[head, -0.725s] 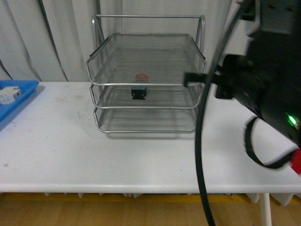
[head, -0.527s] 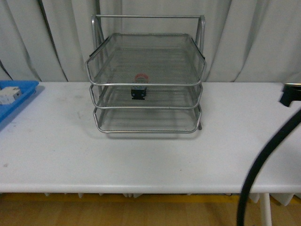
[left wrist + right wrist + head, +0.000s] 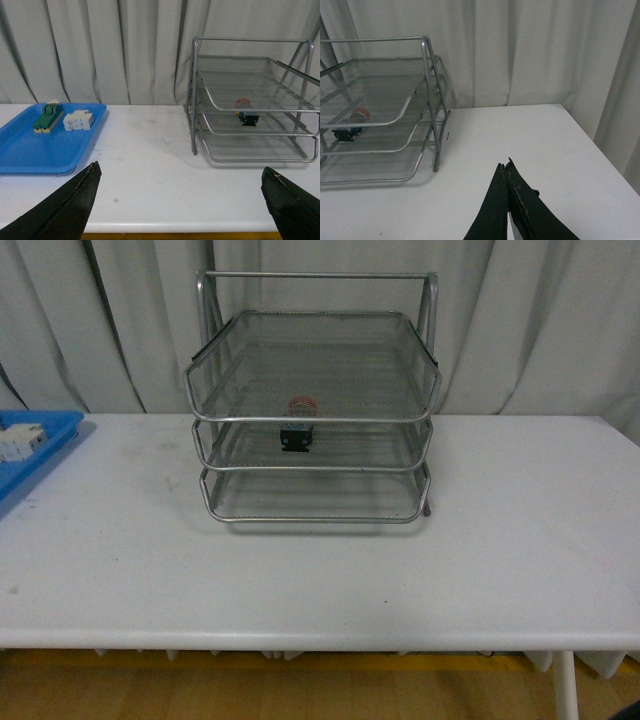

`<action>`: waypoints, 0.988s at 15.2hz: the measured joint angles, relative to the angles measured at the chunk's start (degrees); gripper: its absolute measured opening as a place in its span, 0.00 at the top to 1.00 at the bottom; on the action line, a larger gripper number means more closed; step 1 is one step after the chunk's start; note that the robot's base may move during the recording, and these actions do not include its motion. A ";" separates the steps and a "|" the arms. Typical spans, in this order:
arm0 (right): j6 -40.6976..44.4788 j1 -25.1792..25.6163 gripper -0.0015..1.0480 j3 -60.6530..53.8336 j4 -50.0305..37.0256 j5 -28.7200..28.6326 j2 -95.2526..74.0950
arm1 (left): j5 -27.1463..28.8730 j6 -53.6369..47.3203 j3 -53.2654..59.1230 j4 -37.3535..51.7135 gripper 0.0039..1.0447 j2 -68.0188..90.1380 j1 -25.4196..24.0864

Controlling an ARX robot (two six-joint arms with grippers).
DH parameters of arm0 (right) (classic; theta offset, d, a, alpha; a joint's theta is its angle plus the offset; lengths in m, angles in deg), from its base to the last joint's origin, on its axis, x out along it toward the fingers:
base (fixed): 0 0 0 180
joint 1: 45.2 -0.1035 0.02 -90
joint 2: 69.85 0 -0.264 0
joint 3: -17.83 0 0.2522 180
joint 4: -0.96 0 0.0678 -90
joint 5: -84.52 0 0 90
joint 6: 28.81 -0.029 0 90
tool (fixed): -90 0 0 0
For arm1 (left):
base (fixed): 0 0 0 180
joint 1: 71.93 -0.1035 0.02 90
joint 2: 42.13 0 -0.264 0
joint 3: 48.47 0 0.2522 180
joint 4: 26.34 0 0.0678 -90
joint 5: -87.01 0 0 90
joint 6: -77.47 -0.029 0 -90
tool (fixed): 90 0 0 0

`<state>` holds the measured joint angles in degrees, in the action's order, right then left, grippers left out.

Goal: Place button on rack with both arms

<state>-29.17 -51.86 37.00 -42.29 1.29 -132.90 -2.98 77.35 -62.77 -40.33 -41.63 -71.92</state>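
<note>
Hovering empty above the desk point(image 3: 320, 570), left claw point(image 3: 180, 200) is gaping wide; right claw point(image 3: 506, 200) is pressing its tips together. Ahead of both, the button point(image 3: 298, 427) is sitting on the rack's point(image 3: 312, 472) middle tier, cap upward.

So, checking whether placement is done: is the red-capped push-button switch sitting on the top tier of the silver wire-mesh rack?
No, the red-capped push-button switch rests on the middle tier of the silver wire-mesh rack, under the top tray.
</note>
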 joint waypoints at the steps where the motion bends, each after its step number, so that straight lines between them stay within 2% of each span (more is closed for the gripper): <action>1: 0.00 0.74 0.98 -0.83 2.21 -0.72 3.19 | 0.00 -0.02 0.00 0.00 0.06 0.00 0.00; 3: 0.00 2.36 0.98 -2.86 7.63 -2.43 9.88 | 0.00 -0.02 0.00 0.00 0.06 0.00 0.00; 4: 0.02 6.03 0.98 -3.39 10.49 -6.08 13.73 | 0.00 -0.02 0.00 0.02 0.06 0.00 0.00; 5: 0.02 7.02 0.98 -3.87 13.40 -6.14 17.49 | 0.00 0.00 0.00 0.00 0.06 0.00 0.00; 9: 0.02 6.93 0.98 -4.50 16.96 -6.58 21.38 | 0.00 -0.02 0.00 0.02 0.06 0.00 0.00; 15: 0.02 6.93 0.98 -4.74 30.40 -6.58 36.33 | 0.00 -0.02 0.00 0.00 0.06 0.00 0.00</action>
<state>-29.15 -44.93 32.26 -11.89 -5.29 -96.57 -2.98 77.32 -62.77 -40.33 -41.63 -71.92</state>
